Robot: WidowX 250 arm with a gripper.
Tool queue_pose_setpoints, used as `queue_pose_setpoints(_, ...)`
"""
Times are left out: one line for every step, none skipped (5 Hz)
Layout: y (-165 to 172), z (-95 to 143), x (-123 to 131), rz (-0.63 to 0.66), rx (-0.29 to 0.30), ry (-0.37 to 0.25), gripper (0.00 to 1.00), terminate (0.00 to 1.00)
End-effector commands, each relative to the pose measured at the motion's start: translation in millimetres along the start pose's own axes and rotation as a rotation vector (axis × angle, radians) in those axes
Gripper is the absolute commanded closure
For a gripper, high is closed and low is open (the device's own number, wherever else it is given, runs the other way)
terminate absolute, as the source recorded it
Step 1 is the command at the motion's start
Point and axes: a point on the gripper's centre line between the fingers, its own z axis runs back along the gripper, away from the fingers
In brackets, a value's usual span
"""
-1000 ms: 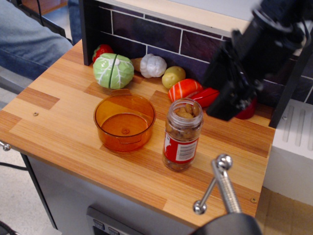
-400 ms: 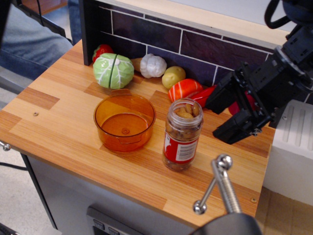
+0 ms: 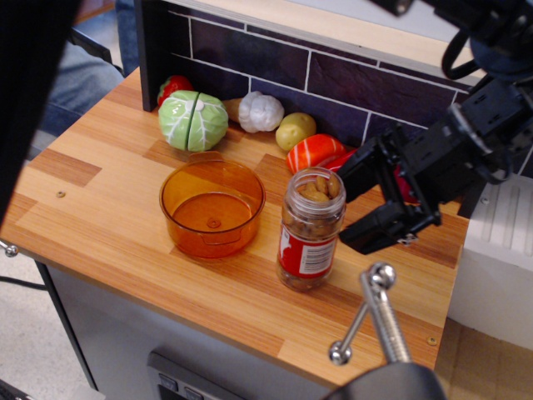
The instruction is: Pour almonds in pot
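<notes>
gripper spread wide, empty, beside almonds

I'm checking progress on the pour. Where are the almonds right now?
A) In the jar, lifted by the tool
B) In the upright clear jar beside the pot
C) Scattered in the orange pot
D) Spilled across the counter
B: the almonds sit inside the upright, uncapped jar standing on the counter just right of the pot, which holds none, while the open tool is at the jar's right side and not closed on it.
</notes>
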Motion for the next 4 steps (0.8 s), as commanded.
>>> queue_pose_setpoints(5,-9,-7,0.004,0.013,0.010,0.00,0.00)
queue_pose_setpoints(3,-20,-11,0.002,-0.007,0.045,0.00,0.00)
queue_pose_setpoints(-4,-31,-19,-0.009,-0.011,0.065,0.00,0.00)
queue_pose_setpoints(-6,-39,-22,-0.018,-0.019,0.077,0.00,0.00)
